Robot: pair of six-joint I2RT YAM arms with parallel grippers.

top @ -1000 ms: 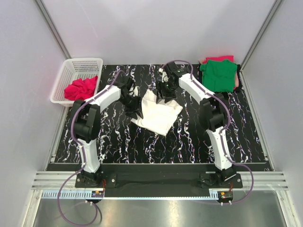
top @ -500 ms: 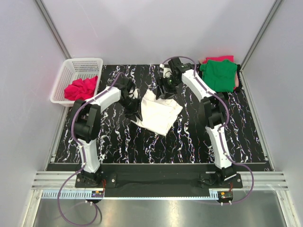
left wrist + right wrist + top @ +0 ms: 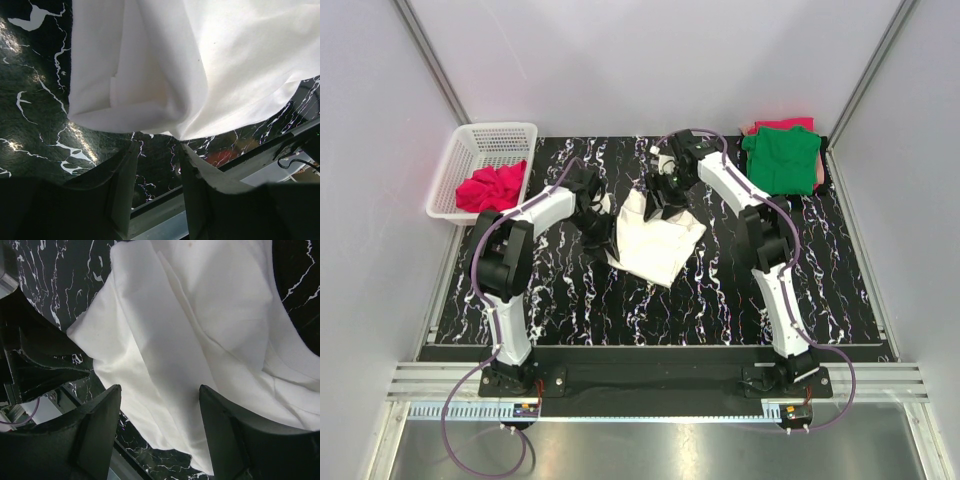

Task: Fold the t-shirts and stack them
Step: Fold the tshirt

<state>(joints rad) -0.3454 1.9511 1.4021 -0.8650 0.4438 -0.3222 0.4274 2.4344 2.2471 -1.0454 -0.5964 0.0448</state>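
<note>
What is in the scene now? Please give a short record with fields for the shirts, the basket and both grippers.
white t-shirt: partly folded, middle of the table
green t-shirt: folded, far right corner, lying on pinkish-red cloth
basket: far left, holds a crumpled pinkish-red shirt
left gripper: open, empty, at the white t-shirt's edge
right gripper: open, empty, over the white t-shirt
</note>
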